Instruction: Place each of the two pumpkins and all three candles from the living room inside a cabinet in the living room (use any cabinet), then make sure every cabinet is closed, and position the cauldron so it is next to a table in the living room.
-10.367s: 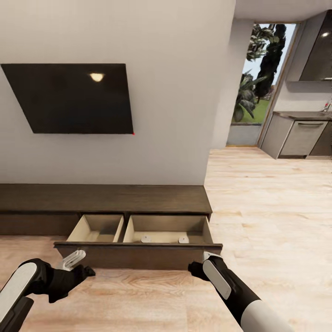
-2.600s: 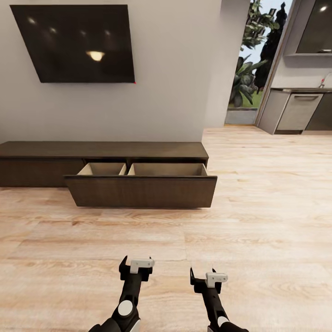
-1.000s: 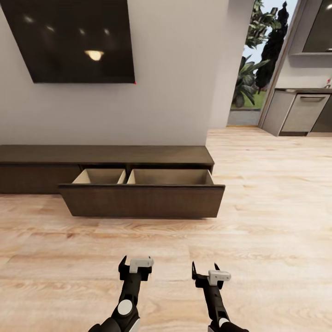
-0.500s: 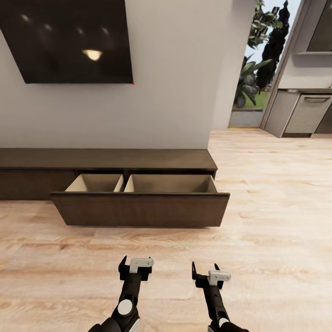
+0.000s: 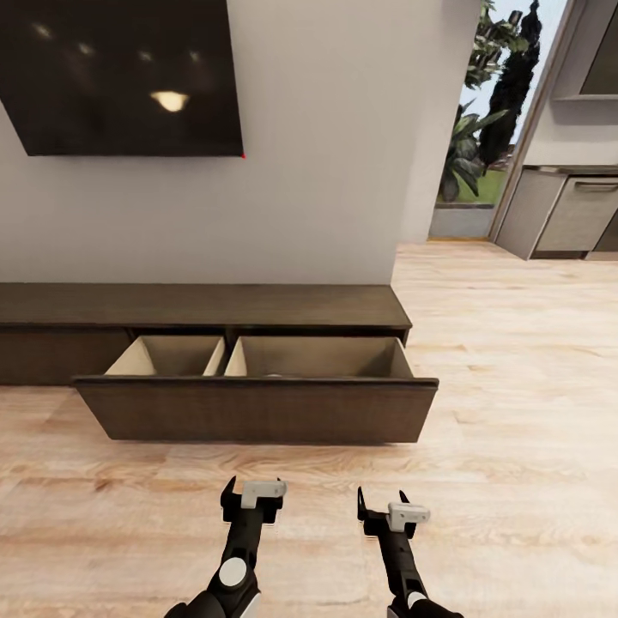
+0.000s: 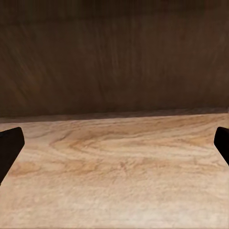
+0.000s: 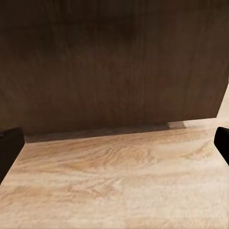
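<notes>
Cabinet [image 5: 197, 307]: low against wall, drawer [image 5: 257, 408] pulled out, prob. awaiting closure. Left pincer [image 5: 251, 499] & right pincer [image 5: 384, 517] wide, empty, low over floor [image 5: 515, 412], facing drawer front for push.

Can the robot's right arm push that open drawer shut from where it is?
Probably not yet. The right gripper hangs open short of the drawer front, with bare floor between; nothing blocks the way.

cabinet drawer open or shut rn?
Open. The cabinet drawer front stands pulled out from the body, exposing two pale beige compartments behind it.
</notes>
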You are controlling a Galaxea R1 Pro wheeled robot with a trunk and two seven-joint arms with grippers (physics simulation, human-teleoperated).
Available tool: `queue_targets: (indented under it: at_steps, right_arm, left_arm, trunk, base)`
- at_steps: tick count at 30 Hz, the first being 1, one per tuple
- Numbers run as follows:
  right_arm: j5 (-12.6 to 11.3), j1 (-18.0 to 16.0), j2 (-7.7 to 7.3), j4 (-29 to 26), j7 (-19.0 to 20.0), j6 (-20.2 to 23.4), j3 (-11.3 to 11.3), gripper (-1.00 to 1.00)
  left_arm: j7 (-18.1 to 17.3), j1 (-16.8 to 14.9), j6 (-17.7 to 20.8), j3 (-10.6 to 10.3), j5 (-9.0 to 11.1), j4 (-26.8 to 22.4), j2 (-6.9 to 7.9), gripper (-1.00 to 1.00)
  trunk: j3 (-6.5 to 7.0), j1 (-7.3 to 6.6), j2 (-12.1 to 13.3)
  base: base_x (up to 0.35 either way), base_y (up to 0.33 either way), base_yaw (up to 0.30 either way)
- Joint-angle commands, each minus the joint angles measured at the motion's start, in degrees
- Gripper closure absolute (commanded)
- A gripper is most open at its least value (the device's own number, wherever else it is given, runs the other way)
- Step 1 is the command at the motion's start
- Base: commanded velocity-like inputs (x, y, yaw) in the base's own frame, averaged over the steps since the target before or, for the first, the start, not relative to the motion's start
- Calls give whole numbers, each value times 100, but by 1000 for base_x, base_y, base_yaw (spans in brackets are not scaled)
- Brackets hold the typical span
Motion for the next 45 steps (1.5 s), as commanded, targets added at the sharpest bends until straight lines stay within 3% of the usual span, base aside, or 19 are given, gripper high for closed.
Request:
queue_targets:
  at_steps: [1, 21, 45]
  right_arm:
    - [2, -1, 0, 1, -59, -9, 49, -100]
    - [0, -2, 8, 1, -59, -1, 49, -100]
    - [-22, -4, 24, 10, -62, 237, 2, -100]
  left_arm:
    - [30, -6, -44, -23, 60, 4, 4, -100]
    - [22, -6, -44, -46, 59, 4, 9, -100]
    - [21, -6, -52, -72, 50, -1, 13, -100]
  trunk:
    - [-5, 1, -2]
    - [-5, 1, -2]
    - [-5, 1, -2]
  base:
    - [236, 0, 0]
    - [205, 0, 0]
    - [11, 0, 0]
